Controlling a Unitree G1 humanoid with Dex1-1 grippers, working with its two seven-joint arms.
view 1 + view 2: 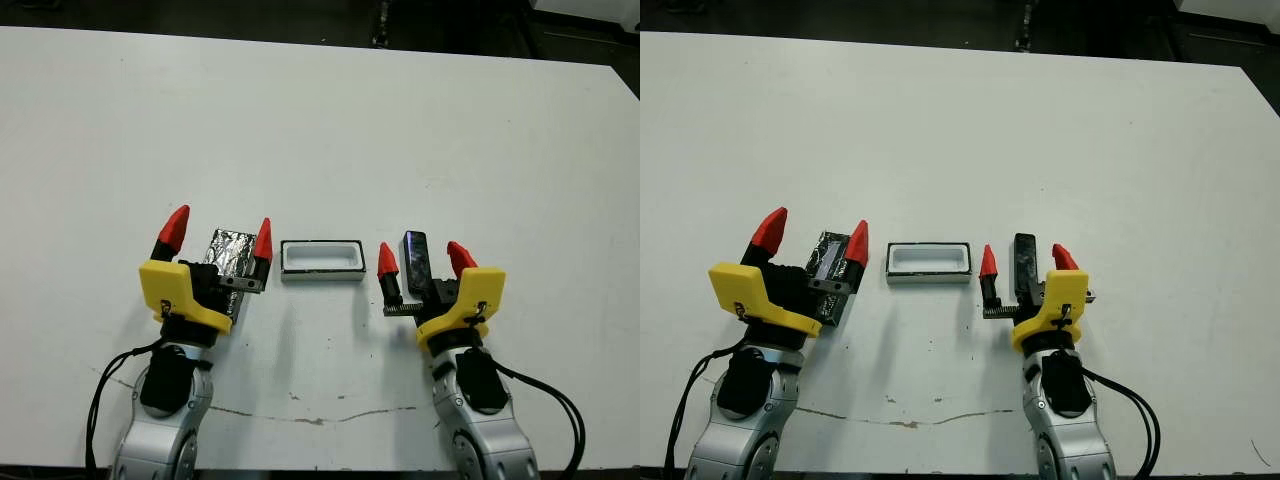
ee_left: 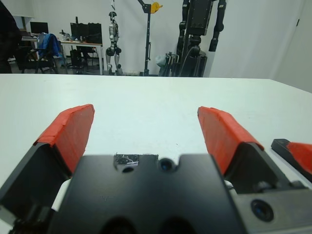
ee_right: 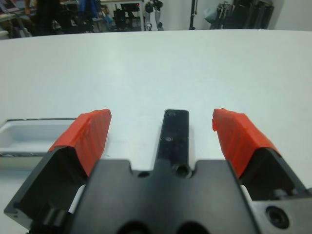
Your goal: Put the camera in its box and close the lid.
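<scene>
The box [image 1: 321,260] lies open on the white table near the front, its white inside empty. To its right the slim black camera [image 1: 415,256] lies flat between the spread fingers of my right gripper [image 1: 425,260], which stands open around it without gripping; the right wrist view shows the camera [image 3: 174,135] centred with gaps on both sides. Left of the box the speckled lid [image 1: 229,252] lies flat under my left gripper [image 1: 220,233], also open, with the fingers straddling it. Part of the lid is hidden by that gripper's body.
The table's far edge [image 1: 320,45] runs along the back, with dark floor beyond. A thin crack line [image 1: 320,415] marks the table near the front edge. Stands, chairs and robot frames [image 2: 195,34] fill the room beyond the table.
</scene>
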